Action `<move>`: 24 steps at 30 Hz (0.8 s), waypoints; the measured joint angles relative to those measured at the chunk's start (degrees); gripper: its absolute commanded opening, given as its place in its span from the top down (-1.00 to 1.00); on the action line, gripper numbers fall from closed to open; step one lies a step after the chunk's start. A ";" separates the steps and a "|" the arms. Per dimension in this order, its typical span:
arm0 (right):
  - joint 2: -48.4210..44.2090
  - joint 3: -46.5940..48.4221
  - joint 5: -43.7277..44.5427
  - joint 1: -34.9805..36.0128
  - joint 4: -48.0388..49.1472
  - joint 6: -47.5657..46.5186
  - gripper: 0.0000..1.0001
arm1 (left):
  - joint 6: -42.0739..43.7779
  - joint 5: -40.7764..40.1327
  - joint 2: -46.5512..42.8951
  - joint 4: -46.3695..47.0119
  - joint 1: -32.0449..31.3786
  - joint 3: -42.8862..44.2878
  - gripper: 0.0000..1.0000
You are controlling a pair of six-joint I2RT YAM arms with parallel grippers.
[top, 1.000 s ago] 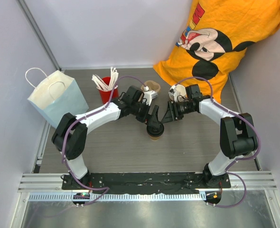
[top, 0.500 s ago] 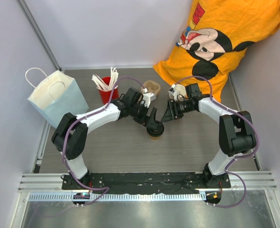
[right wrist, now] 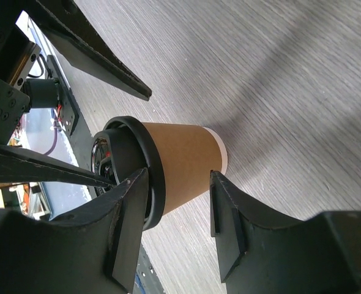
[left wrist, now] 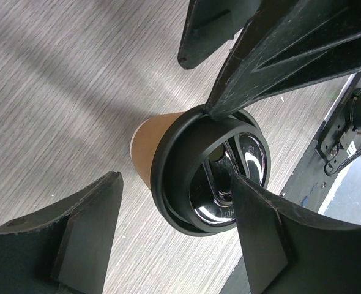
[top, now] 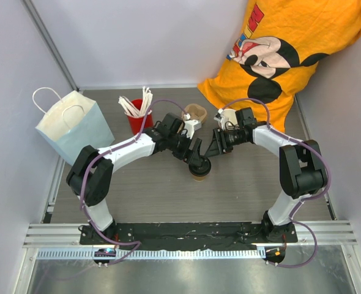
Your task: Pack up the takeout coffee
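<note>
The takeout coffee (top: 199,169) is a brown kraft cup with a black lid on top, standing upright on the grey table. It shows in the left wrist view (left wrist: 186,177) and the right wrist view (right wrist: 174,162). My left gripper (top: 196,155) hangs over the lid, open, with its fingers spread wide on either side of it (left wrist: 174,184); one fingertip (left wrist: 254,208) overlaps the lid's rim. My right gripper (top: 219,146) is open just right of the cup, its two fingers in front of the cup's side and not closed on it (right wrist: 178,173).
A white paper bag (top: 73,125) with handles stands at the back left. A red cup of white sticks (top: 137,116) and a brown pulp carrier tray (top: 196,113) are behind the arms. An orange shirt (top: 284,49) hangs at the back right.
My right gripper has shifted a little to the left, closer to the cup. The left gripper and the cup have hardly moved.
</note>
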 measured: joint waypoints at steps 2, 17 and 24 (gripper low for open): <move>0.02 0.00 -0.02 0.11 0.31 -0.02 -0.02 | 0.09 0.02 0.00 -0.02 0.00 0.02 -0.46; -0.39 -0.07 2.10 0.63 -0.81 -5.20 -0.01 | 0.96 -0.59 0.02 -1.70 -0.17 0.72 -0.40; -1.46 0.13 6.34 3.26 -0.35 -5.90 -0.02 | 1.38 -1.46 0.02 -3.56 -0.44 1.31 -0.39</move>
